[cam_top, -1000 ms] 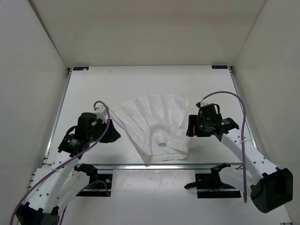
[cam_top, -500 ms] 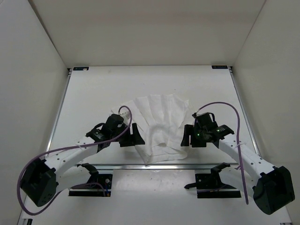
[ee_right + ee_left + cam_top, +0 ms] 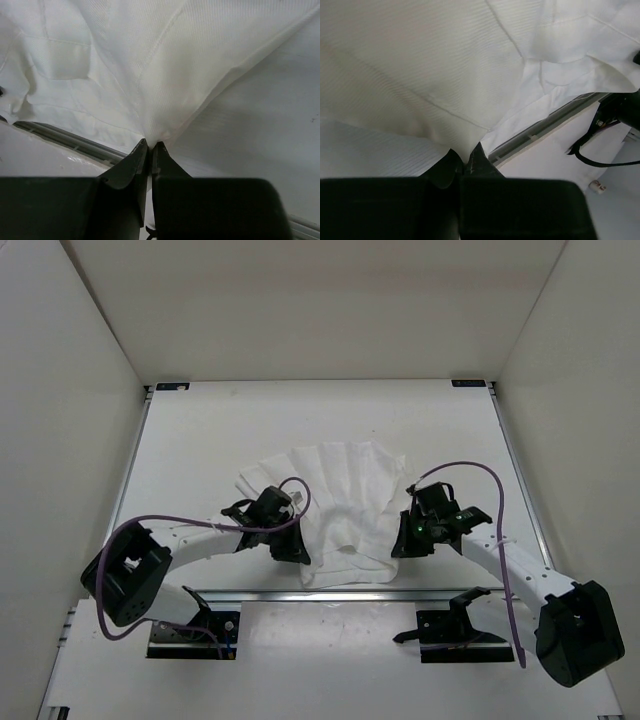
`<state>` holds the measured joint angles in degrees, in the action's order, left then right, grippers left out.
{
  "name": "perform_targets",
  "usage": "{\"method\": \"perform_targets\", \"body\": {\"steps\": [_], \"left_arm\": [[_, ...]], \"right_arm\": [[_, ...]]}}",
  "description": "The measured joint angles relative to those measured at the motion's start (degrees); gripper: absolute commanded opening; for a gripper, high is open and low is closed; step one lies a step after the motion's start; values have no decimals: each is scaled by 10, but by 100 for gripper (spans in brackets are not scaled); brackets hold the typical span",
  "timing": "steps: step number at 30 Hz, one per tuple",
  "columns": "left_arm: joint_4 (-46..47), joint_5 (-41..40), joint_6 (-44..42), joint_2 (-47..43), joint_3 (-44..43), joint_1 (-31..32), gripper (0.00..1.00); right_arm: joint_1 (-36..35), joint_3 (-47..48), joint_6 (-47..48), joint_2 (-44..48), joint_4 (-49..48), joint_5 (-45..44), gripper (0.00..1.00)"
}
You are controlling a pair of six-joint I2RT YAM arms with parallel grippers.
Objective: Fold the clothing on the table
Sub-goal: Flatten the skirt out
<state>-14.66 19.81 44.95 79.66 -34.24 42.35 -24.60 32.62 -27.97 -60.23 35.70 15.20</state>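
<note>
1. On the table (image 3: 200,430), the clothing (image 3: 340,490) lies just short of the near rail (image 3: 400,592), at 6 o'clock from the table's middle, its creases fanning from the near end toward 10 through 1 o'clock
2. We see the left gripper (image 3: 298,552) at the clothing's 7 o'clock corner, jaws closed on a pinch of fabric, and the right gripper (image 3: 402,543) at 4 o'clock, likewise clamped on a fold
3. The relation that counts: nearly all the clothing lies toward 12 o'clock from both grippers, its near edge runs 9 to 3 between them, and each arm is equally near its own corner; we judge a fold would carry that edge away toward 12
4. Hard to make out: how many layers each pinch holds, what garment this is, and the near hem itself, masked from above by the grippers; each wrist view loses its lower part to the gripper's black body
</note>
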Motion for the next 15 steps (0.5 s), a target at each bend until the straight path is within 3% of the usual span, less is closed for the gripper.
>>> {"method": "perform_targets", "body": {"steps": [6,8,9,10,13,15], "left_arm": [[-60,14,-50,10,-94,-68,0],[-98,16,-78,40,-189,-128,0],[-133,21,-94,79,-277,-161,0],[-132,20,-103,97,-316,-174,0],[-193,16,-147,195,-569,-226,0],[-204,5,-171,200,-663,-253,0]], "right_arm": [[40,67,24,-33,27,28,0],[58,167,42,-94,52,34,0],[61,237,53,-139,57,30,0],[63,289,59,-168,64,29,0],[63,525,83,-283,74,7,0],[61,617,95,-301,51,-6,0]]}}
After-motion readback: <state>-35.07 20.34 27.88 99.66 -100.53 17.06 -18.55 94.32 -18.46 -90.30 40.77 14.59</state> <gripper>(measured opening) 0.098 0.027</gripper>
